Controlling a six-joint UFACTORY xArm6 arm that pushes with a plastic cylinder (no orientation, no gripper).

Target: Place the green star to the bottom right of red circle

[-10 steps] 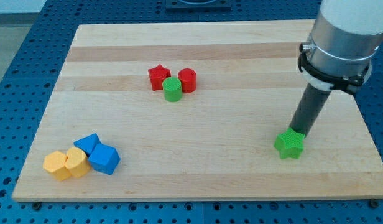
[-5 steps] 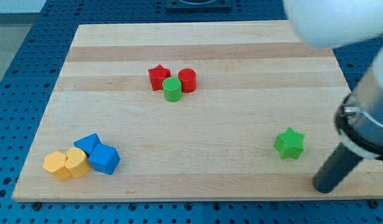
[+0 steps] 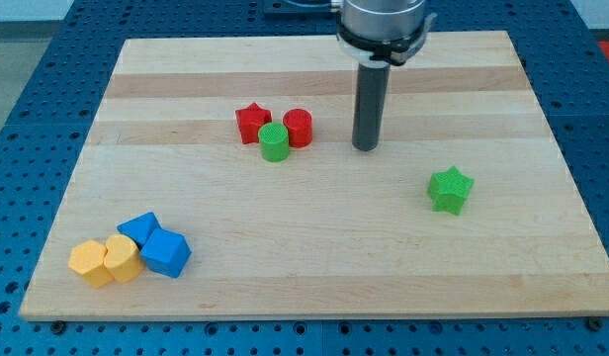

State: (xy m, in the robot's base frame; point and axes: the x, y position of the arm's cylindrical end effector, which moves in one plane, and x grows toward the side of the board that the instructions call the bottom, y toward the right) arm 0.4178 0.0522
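Observation:
The green star (image 3: pixel 450 189) lies on the wooden board toward the view's right, well below and right of the red circle (image 3: pixel 298 128). The red circle stands in a tight cluster with a red star (image 3: pixel 252 123) on its left and a green cylinder (image 3: pixel 275 142) in front of them. My tip (image 3: pixel 364 147) rests on the board right of the red circle, apart from it, and up and left of the green star, not touching either.
Near the view's bottom left corner sits a group of two blue blocks (image 3: pixel 165 253) (image 3: pixel 138 228) and two yellow blocks (image 3: pixel 122 258) (image 3: pixel 90 264). The wooden board (image 3: pixel 314 267) lies on a blue perforated table.
My tip moved from beside the green star, swung to the board's bottom right, then up and left to near the red circle. The green star shifted slightly up and left.

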